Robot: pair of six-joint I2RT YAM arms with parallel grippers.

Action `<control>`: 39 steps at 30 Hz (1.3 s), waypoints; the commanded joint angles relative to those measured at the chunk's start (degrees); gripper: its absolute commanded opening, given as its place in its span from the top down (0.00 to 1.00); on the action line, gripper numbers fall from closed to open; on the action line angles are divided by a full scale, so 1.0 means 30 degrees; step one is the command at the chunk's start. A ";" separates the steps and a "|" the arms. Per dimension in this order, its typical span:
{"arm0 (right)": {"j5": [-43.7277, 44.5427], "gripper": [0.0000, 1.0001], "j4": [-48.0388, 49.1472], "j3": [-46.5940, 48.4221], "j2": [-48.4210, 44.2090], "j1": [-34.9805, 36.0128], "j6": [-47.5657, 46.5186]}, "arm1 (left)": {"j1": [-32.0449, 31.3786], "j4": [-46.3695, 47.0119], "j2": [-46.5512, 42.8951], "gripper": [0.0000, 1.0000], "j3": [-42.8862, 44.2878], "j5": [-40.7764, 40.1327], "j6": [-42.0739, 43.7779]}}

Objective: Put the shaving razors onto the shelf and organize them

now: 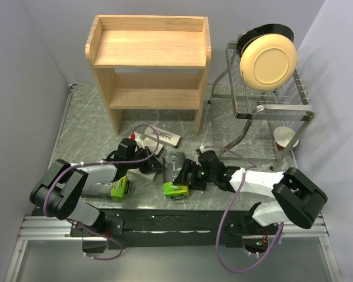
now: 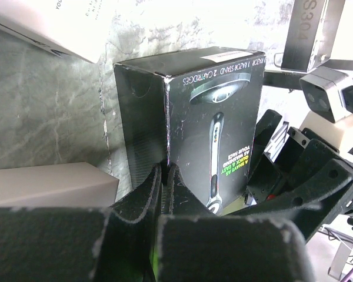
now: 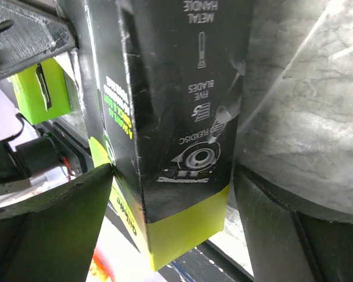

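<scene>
From above, the shelf (image 1: 147, 48) stands at the back of the bench (image 1: 88, 129) with both tiers bare, so none of the razors has been placed yet. One black-and-lime pack (image 1: 176, 175) lies flat near the front edge, between the left claw (image 1: 157, 165) and the right claw (image 1: 188, 176). A slim white box (image 1: 163, 138) lies by the shelf's foot. A second black-and-lime pack (image 1: 119, 188) lies partly under the left arm. The step in hand looks like taking up the pack between the claws.

In the left wrist view, the left claw (image 2: 165, 200) has its fingers together, with only a thin slit between them and nothing visibly gripped. It sits low, just in front of the near corner of the black-and-lime pack (image 2: 217, 117). Whether it touches the pack I cannot tell.

In the right wrist view, the right claw (image 3: 170, 223) has its fingers apart, one on each side of the pack (image 3: 176, 117). They are close to its faces but not visibly squeezing.

As I judge it, the next move calls for the right claw to close squarely on the pack. It can then lift it clear of the left claw and carry it back to a shelf tier, setting it upright and to one side so the other packs have room.
</scene>
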 commanded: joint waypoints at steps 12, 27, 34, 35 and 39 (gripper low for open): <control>-0.1380 0.86 0.0692 0.0979 -0.0531 -0.0883 -0.0075 | 0.0387 -0.7530 -0.1570 0.72 -0.0259 -0.6095 0.2541; -0.2319 1.00 -0.1604 0.5460 -0.4927 -0.1265 -0.5354 | 0.2788 -2.0542 -0.8249 0.40 1.2193 -0.2013 1.5403; 0.1080 1.00 -0.1837 1.1572 -0.1682 -0.1731 -0.4334 | 0.3083 -2.0604 -1.1650 0.40 1.1260 -0.4716 1.6577; 0.1081 1.00 -0.1807 1.2311 -0.1067 -0.1849 -0.3402 | 0.3083 -2.0661 -1.1827 0.40 1.1229 -0.4716 1.6694; 0.1315 1.00 -0.1544 1.6262 0.1981 -0.1968 -0.1930 | 0.3200 -2.0663 -1.2268 0.40 1.1229 -0.4599 1.6782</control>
